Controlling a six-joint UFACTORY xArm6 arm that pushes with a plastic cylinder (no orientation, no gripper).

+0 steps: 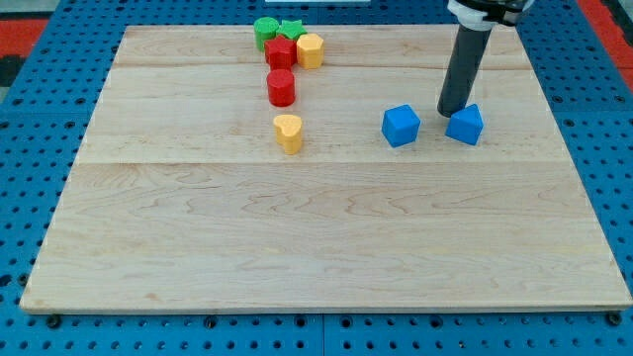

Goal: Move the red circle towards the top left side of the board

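At the board's (148, 247) twelve o'clock edge we find a cluster: green circle (265, 32), green star (291, 29), red block (280, 52) of unclear shape, yellow block (311, 49). The red circle (281, 87) stands just below, above a yellow heart (288, 133). Rightward sit two blue blocks (401, 126) (465, 125). Our tip (453, 111), gripperless and holding nothing, rests at eleven o'clock of the right one. We judge the approach not begun: the tip must reach the circle's four o'clock side. The arm's top is cropped.
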